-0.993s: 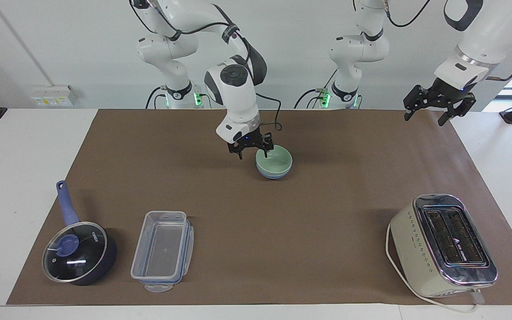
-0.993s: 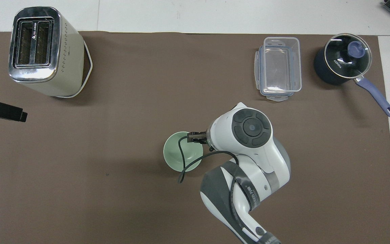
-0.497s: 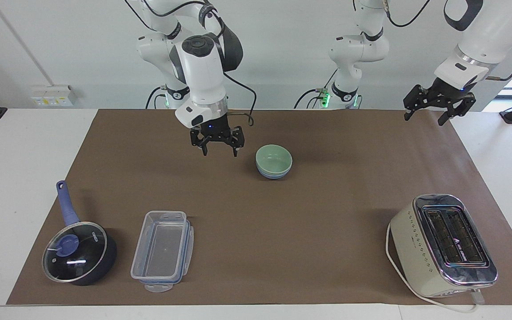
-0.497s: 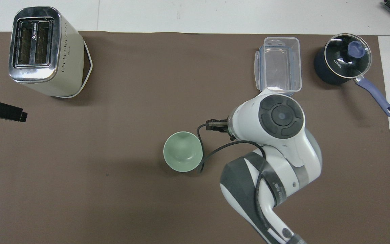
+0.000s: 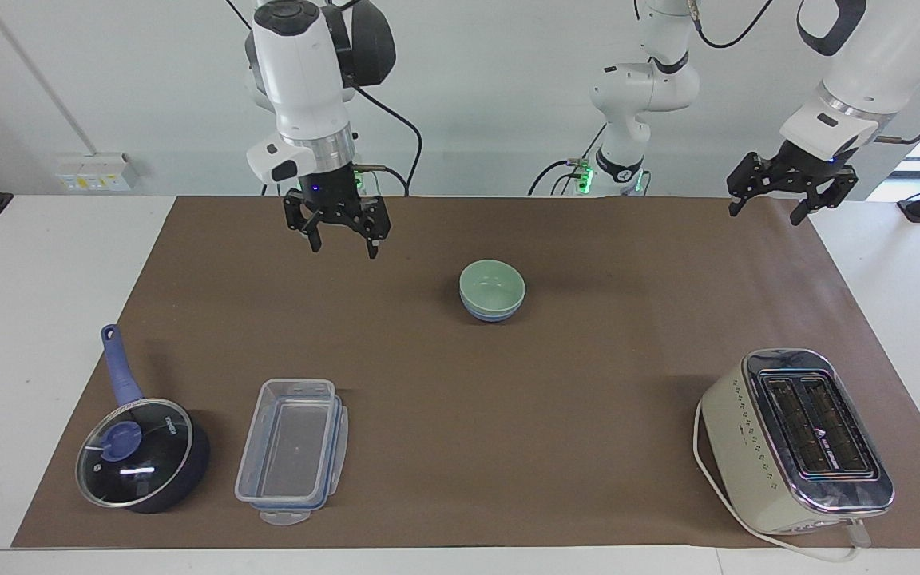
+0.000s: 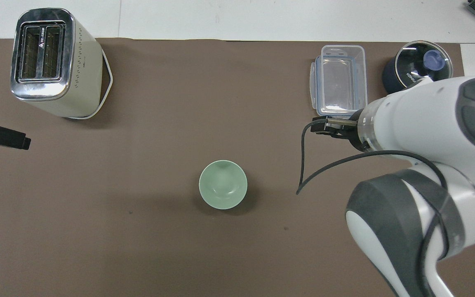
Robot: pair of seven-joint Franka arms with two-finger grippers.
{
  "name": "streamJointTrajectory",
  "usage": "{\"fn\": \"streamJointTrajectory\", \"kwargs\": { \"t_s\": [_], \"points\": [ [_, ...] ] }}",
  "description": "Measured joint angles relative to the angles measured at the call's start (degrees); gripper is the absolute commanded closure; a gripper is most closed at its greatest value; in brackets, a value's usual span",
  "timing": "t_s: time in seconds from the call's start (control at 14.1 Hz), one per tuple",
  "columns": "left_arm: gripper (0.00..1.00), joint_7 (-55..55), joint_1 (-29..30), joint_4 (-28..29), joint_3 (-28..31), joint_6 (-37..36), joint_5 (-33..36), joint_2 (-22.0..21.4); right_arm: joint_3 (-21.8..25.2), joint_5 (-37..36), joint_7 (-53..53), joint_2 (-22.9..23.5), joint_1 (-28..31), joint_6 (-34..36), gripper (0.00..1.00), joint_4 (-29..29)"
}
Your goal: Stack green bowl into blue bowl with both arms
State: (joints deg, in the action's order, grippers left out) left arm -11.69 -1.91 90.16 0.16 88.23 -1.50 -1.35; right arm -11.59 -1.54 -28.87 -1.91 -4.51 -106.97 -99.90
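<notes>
Now green bowl (image 5: 492,284) sits nested in blue bowl (image 5: 493,314).

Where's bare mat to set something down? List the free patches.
Free: the wide stretch between the stacked bowls and the toaster, and the strip between the bowls and the clear container. Crowded: the container sits close beside the saucepan at the right arm's end.

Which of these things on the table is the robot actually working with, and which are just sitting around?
In the job:
- green bowl, nested in the blue bowl
- right claw, open, empty, over bare mat
- left claw, open, waiting at the mat's edge

Just lying about:
- toaster
- saucepan
- clear container
</notes>
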Motion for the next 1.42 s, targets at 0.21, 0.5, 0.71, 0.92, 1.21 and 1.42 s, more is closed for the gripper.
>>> {"fn": "streamJointTrajectory", "kwargs": {
  "t_s": [0.21,0.5,0.71,0.92,1.21,1.42],
  "points": [
    [0.0,-0.03,0.0,0.01,0.0,-0.12,0.05,0.0,0.08,0.03,1.19,-1.51,2.68,4.92,0.0,2.15],
    [0.0,1.01,0.0,0.01,0.08,-0.16,0.07,0.0,1.18,0.04,1.21,-3.06,3.61,6.93,0.0,3.68],
    [0.0,1.61,0.0,0.01,0.06,-0.19,0.08,0.0,3.56,0.05,1.21,-5.27,3.61,8.81,0.0,3.87],
    [0.0,1.72,0.0,0.01,0.06,-0.21,0.1,0.0,7.94,0.05,4.83,-7.16,3.63,11.71,0.0,3.9],
    [0.0,1.79,0.0,0.01,0.06,-0.23,0.11,0.0,13.75,0.62,16.25,-7.66,3.67,15.37,0.0,3.88],
    [0.0,1.81,0.0,0.01,0.04,-0.24,0.11,0.0,15.36,0.92,20.19,-7.58,3.67,16.86,0.0,3.66]
  ]
}}
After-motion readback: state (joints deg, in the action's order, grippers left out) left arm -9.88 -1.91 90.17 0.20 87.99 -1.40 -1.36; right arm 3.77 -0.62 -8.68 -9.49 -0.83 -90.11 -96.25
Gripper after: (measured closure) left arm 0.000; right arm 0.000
